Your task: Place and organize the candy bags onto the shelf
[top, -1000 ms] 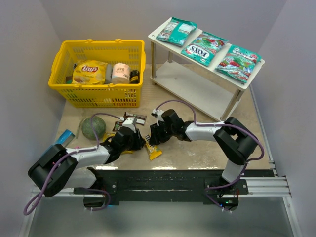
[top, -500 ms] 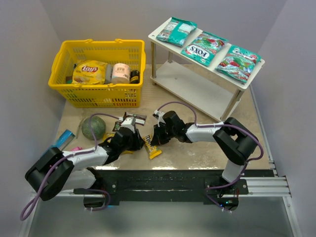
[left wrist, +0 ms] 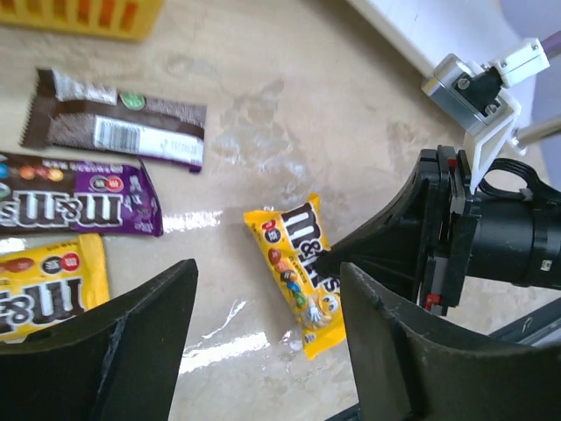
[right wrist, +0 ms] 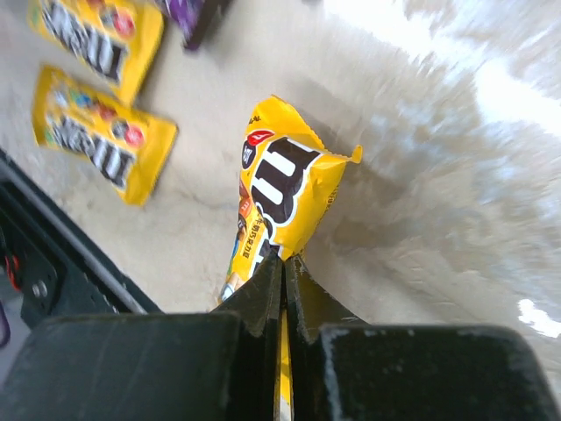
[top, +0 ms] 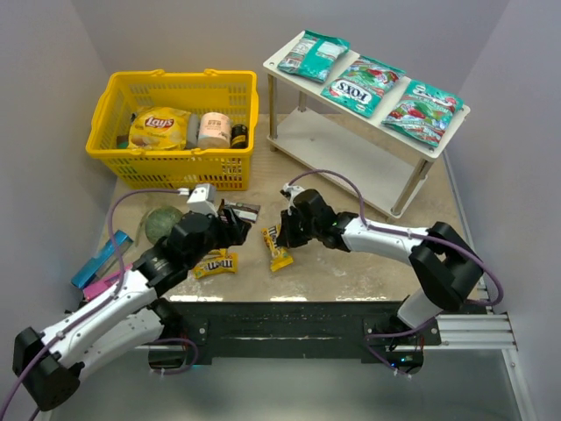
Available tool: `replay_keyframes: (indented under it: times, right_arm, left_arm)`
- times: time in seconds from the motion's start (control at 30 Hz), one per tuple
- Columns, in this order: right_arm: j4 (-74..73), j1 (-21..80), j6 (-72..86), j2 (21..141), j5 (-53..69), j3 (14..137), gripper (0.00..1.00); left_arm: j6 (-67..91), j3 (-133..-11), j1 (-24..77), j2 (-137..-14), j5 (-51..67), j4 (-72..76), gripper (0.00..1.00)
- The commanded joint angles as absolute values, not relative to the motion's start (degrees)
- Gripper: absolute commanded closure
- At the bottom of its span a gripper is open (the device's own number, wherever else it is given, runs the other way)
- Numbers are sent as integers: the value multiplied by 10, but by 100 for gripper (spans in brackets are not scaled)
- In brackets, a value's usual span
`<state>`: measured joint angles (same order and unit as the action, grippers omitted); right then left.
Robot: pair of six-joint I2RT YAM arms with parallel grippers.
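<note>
Right gripper point(right wrist: 282, 260) pinched shut on only the thin edge of the yellow M&M's packet point(right wrist: 285, 184); glossy film may slip free during the lift toward the shelf point(top: 344, 151)

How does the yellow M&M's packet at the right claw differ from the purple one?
The yellow packet is pinched by the shut right gripper; the purple packet lies untouched. The yellow packet is crumpled where it is gripped; the purple packet is flat. Both are M&M's packets, not on the shelf.
</note>
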<state>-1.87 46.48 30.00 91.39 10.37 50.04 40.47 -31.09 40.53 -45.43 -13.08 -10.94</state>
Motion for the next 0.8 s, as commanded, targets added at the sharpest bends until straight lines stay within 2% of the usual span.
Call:
replay_keyframes:
  times: [0.0, 0.2, 0.33, 0.43, 0.6, 0.77]
  right_arm:
    - [-40, 461, 301, 875, 5, 567, 100]
    - [-3, 427, 355, 906, -11, 605, 100]
    - [98, 403, 428, 942, -3, 607, 100]
    - [166, 396, 489, 967, -36, 605, 100]
    - [197, 389, 507, 1004, -130, 648, 100]
    - [254, 359, 562, 1034, -149, 653, 100]
  left_arm:
    - [383, -380, 407, -402, -191, -260, 28]
    - [387, -428, 406, -322, -258, -373, 25]
    - [401, -431, 407, -277, -288, -425, 22]
    - [403, -412, 407, -223, -286, -411, 21]
    - [396, -406, 407, -193, -297, -405, 19]
    - [395, -399, 407, -186, -301, -402, 17]
